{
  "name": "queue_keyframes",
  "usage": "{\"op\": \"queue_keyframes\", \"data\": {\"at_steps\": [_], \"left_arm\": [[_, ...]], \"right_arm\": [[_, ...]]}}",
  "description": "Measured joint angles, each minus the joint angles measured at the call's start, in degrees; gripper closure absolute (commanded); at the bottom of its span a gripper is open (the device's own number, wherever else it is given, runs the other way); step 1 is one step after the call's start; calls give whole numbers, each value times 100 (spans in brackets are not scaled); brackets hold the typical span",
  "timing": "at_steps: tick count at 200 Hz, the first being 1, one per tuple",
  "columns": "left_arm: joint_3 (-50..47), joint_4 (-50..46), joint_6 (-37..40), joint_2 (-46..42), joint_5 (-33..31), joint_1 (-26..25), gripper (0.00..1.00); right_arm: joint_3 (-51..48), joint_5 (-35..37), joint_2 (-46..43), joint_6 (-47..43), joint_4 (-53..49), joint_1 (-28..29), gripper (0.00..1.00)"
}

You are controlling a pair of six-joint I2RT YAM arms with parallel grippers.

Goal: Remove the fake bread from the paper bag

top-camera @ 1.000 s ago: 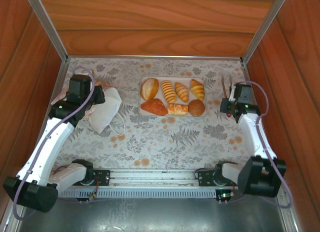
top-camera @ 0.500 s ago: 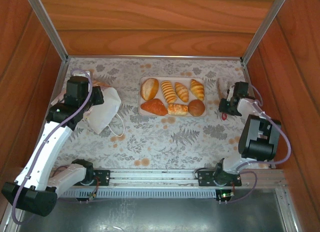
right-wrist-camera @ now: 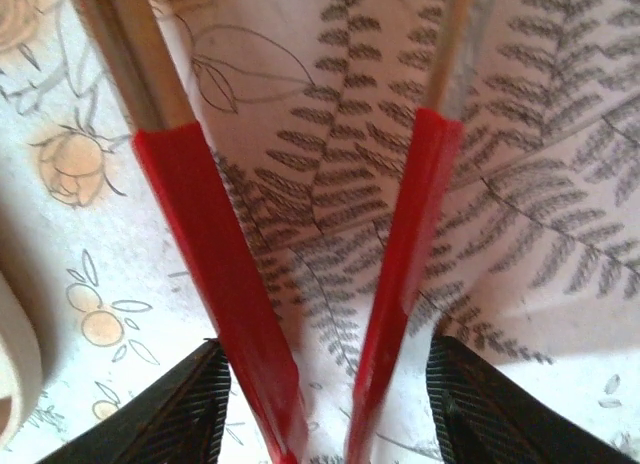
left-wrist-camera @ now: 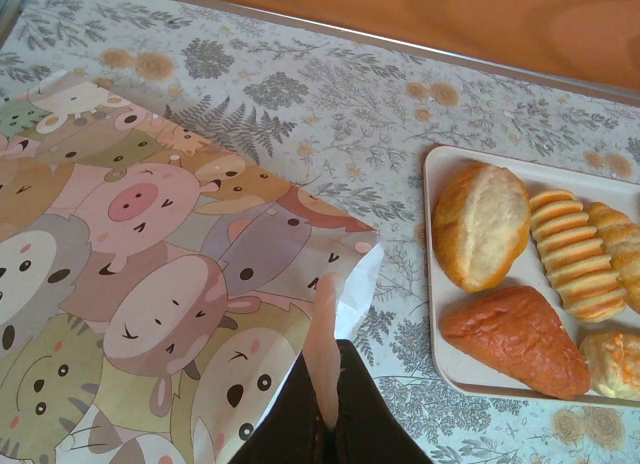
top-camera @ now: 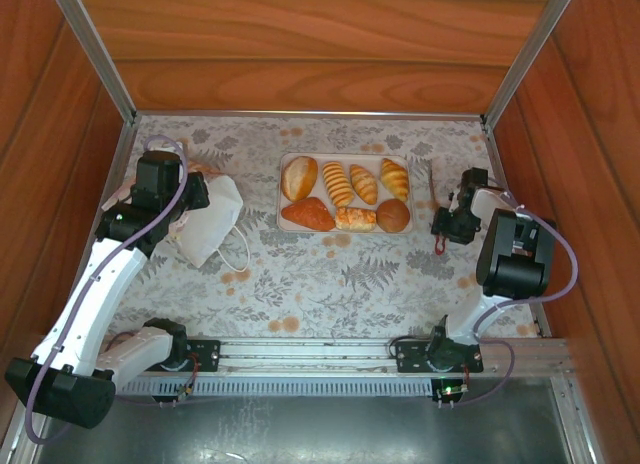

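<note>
The paper bag (top-camera: 210,220) lies flat at the left, white on top; in the left wrist view its side (left-wrist-camera: 150,284) shows cartoon animals. My left gripper (top-camera: 186,196) (left-wrist-camera: 330,384) is shut on a thin pinkish fold at the bag's mouth edge. Several pieces of fake bread (top-camera: 345,192) lie on the beige tray (top-camera: 284,194): a round roll (left-wrist-camera: 482,224), a striped loaf (left-wrist-camera: 575,254), a reddish croissant (left-wrist-camera: 515,339). My right gripper (top-camera: 452,217) (right-wrist-camera: 325,342) sits right of the tray, with red-handled wooden tongs (right-wrist-camera: 215,244) between its fingers, their arms spread.
The floral tablecloth (top-camera: 330,274) covers the table. Wooden walls close in on the left, back and right. The tray's rim (right-wrist-camera: 15,354) lies just left of the tongs. Bare cloth stretches between the bag and the tray and along the front.
The right arm has folded back on itself and its gripper, with the tongs, has shifted left toward the tray. The left gripper has barely moved on the bag.
</note>
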Motion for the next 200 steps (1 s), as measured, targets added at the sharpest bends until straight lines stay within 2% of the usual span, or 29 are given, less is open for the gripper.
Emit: {"op": "queue_keyframes", "data": {"at_steps": [32,65,92,117,133,165,200], "left_arm": [[2,0,-2,0,2,0,100],[37,0,0,0,4,0,100],[197,0,2,0,7,0,100],[328,7,24,-9,2,0,99],[382,7,46,-28,-2,0,99],[514,4,98,-76,-17,0,97],[660,0,138,-197,-42,0,97]], "right_arm": [[11,105,-551,118,-337,0,36],[39,-61,-2153,317,-463,0,35],[66,-885,-3403,603,-369,0,35],[68,-1917,-3919,1082,-210,223,35],[50,-2236,-3971,1434,-11,914,35],[-188,-2446,-3727,2227,758,2863,33],[-17,-2247,-2507,2739,1554,4719,32]]}}
